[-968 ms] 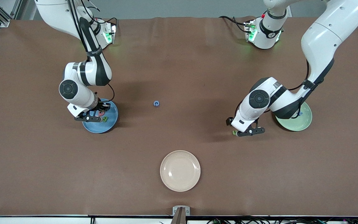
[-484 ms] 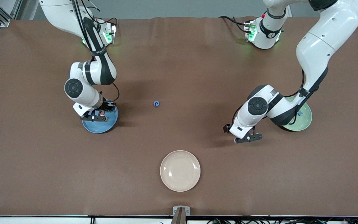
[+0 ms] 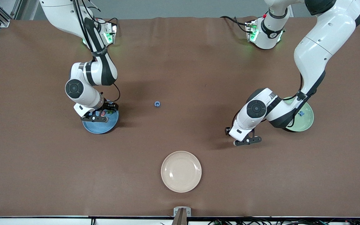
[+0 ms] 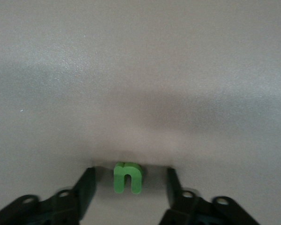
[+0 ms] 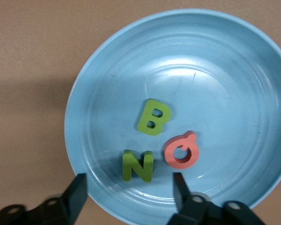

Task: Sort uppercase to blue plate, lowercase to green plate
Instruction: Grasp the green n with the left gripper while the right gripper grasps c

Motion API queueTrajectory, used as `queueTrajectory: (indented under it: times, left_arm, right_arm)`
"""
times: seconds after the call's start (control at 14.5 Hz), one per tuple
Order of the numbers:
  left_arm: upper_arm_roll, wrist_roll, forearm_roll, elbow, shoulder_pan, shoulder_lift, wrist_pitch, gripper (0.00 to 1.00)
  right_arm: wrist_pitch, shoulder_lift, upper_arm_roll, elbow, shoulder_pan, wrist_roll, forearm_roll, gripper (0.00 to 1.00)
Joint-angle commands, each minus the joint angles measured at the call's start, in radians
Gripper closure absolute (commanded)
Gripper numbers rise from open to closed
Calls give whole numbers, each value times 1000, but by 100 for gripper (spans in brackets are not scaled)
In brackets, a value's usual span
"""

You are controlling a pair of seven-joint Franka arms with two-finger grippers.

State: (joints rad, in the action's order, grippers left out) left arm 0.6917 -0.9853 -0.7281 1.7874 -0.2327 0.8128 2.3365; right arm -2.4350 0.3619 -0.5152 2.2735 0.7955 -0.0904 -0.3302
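Closing: left gripper [image 4: 129, 180] low on the table, fingers spread either side of green u [image 4: 128, 177], not pinching yet
Tip: keep centred, squeeze gently, then over to green plate [image 3: 306, 120]
Dropped: right gripper [image 5: 130, 190] spread over blue plate [image 5: 225, 70]; N [image 5: 138, 165] lying inside

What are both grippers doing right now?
Left gripper: jaws open astride the green u on the table, not gripping it.
Right gripper: jaws open over the blue plate, holding nothing; green N lies below.
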Motion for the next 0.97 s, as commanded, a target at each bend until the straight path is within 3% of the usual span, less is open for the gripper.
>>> queueTrajectory:
  times: [0.0,0.35,0.48,0.69,0.9]
  left_arm:
    - [-9,1,-2,-17,10,11,7,50]
    - [-9,-1,-2,-20,10,8,7,78]
    - [-9,-1,-2,-20,9,0,3,83]
    - [-6,7,-2,-19,-2,-21,-22,87]
    - [11,52,1,-11,-28,-67,-103,90]
  right_arm:
    - [26,-20,0,-12,45,-73,-16,0]
    - [37,-11,1,-95,178,-334,-16,0]
    - [34,5,7,-124,221,-393,-26,0]
    - [17,51,56,-163,244,-399,-133,0]
    - [-71,119,64,-178,301,-439,-179,0]
